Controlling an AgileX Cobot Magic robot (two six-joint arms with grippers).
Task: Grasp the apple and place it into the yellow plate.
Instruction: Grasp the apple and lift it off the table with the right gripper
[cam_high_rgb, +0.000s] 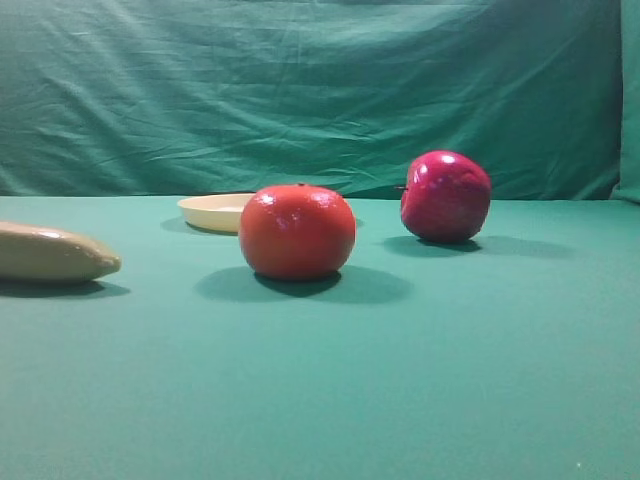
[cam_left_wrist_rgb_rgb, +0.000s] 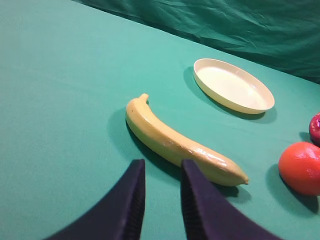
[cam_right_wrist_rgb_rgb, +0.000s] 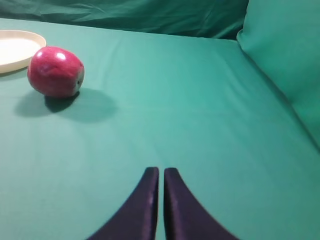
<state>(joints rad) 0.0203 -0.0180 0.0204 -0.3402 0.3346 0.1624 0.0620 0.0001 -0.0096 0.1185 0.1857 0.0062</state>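
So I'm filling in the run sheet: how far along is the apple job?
Nothing is done yet. The glossy crimson apple sits on the green cloth, beside the shallow pale yellow plate, which is empty. Nothing is in hand: the right gripper hangs short of the apple, jaws shut on nothing. Reaching, grasping, carrying and placing are all left.

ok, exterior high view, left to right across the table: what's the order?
banana → yellow plate → orange-red fruit → apple
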